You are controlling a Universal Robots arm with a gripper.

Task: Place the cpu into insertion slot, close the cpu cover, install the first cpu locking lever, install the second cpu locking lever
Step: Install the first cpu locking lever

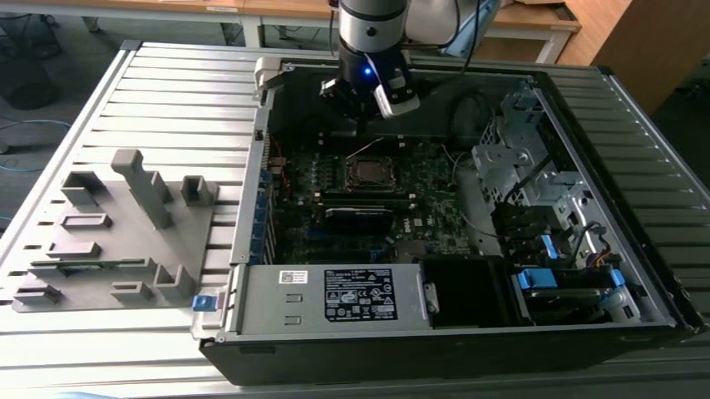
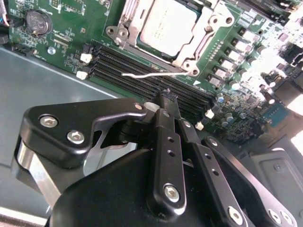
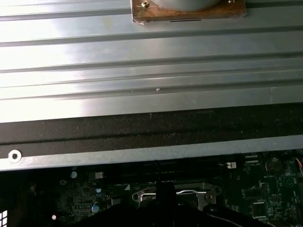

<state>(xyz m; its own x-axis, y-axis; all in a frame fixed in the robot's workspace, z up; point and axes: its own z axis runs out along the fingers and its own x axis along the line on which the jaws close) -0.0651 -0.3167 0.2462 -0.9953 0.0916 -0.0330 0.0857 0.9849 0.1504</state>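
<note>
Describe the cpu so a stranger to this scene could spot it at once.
In the open computer case, find the green board on its floor. Beside the long black memory slots lies the cpu, a small flat square. Unlike the dark parts around it, it has a dull silver-grey top ringed by a silver metal frame.

Harsh glare on table (image 3: pixel 142 61), shadowed case (image 1: pixel 444 353).

A ribbed silver metal table (image 1: pixel 166 91) carries it all. An open black computer case (image 1: pixel 444 353) lies flat on it toward the exterior view's right, and just beside it, on the left, sits a grey fixture block (image 1: pixel 111 241) with upright posts and slots.
</note>
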